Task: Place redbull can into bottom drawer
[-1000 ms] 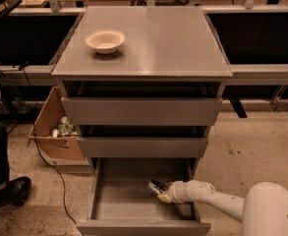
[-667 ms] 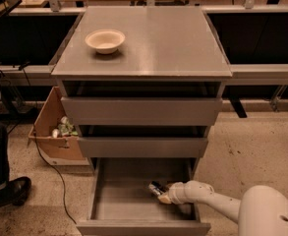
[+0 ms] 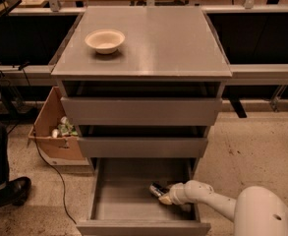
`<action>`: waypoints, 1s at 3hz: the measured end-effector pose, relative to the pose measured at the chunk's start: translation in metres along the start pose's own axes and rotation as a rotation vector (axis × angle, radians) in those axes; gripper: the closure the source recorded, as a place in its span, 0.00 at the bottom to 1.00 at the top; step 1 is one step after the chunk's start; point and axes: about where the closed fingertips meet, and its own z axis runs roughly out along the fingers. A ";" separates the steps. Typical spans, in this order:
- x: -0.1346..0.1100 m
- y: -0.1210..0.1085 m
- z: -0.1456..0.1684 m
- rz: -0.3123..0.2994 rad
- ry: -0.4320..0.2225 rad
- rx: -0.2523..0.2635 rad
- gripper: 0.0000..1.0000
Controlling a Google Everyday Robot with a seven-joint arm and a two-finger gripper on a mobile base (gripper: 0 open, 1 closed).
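Bottom drawer (image 3: pixel 142 226) pulled out. Gripper (image 3: pixel 165 197) inside it, low, right of centre. Redbull can (image 3: pixel 157 188) at gripper tip, within drawer; clamped or released: cannot tell. Cream bowl (image 3: pixel 104 40) on cabinet (image 3: pixel 163 43) top.

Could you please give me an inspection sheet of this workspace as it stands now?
Surface: grey cabinet top, holding a cream bowl near its back left.
Job's things: redbull can lies inside the open bottom drawer, right side, at the tip of the hand.
Clutter: cardboard box of small items, left of the drawers.
Grippers: hand reaches into the bottom drawer, at the can.
Cables: dark cable on the floor by the box.
Surroundings: someone's shoe at far left.
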 end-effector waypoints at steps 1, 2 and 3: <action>0.003 0.002 0.004 -0.004 0.019 -0.016 0.29; 0.003 0.004 0.004 -0.006 0.022 -0.020 0.06; -0.005 0.014 -0.004 -0.025 0.021 -0.047 0.00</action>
